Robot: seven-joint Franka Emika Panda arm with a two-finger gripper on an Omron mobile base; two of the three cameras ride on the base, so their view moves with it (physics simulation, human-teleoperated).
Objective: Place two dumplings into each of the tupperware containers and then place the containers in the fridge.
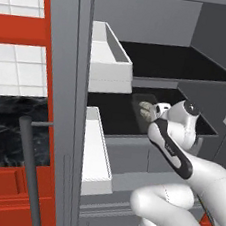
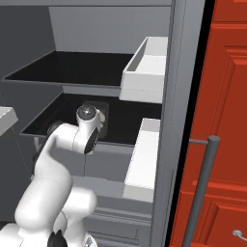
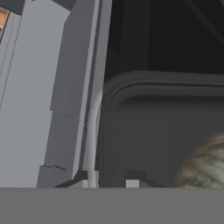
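Inside the open fridge point(image 1: 217, 28), my gripper point(image 1: 153, 112) is shut on the rim of a grey tupperware container point(image 1: 141, 99). The container sits tilted over the lower dark shelf point(image 1: 116, 120) with pale dumplings point(image 1: 145, 109) in it. In the hand view the container's rounded rim point(image 3: 153, 83) runs between my fingertips point(image 3: 91, 177), and one tan dumpling point(image 3: 204, 168) lies at the right. In the right base view the container point(image 2: 104, 112) peeks out behind my hand, with my gripper hidden by the wrist.
An upper dark shelf point(image 1: 182, 63) lies above the container. White door bins point(image 1: 109, 59) point(image 1: 96, 156) hang on the fridge door to the left. Grey drawers point(image 1: 129, 160) sit under the lower shelf. Red cabinets point(image 2: 222, 96) and a grey bar handle point(image 2: 202, 183) flank the fridge.
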